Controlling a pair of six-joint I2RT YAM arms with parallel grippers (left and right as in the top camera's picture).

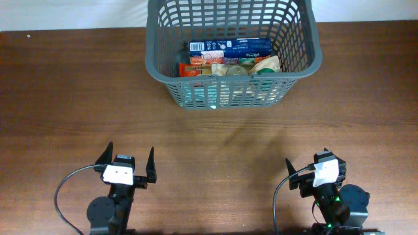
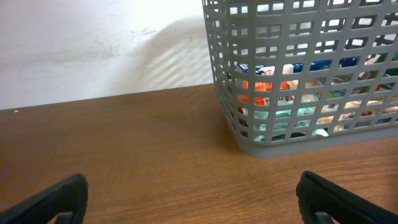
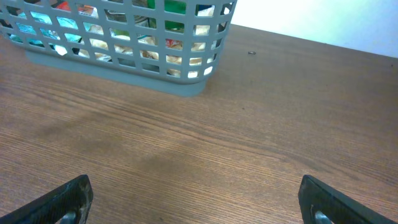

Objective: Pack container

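Left pincer (image 1: 129, 158) and right pincer (image 1: 317, 166) both rest spread and empty, well apart from the container (image 1: 228, 94) at the counter's (image 1: 78, 98) far edge; any further reach should probably enter from above its rim.

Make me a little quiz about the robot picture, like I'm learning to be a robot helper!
1. True or false: the basket is empty.
2. Where is the blue box? A) under the basket B) inside the basket C) in a gripper
3. Fill in: the left gripper and right gripper both hold ____.
Key: 1 false. 2 B. 3 nothing; both are open.
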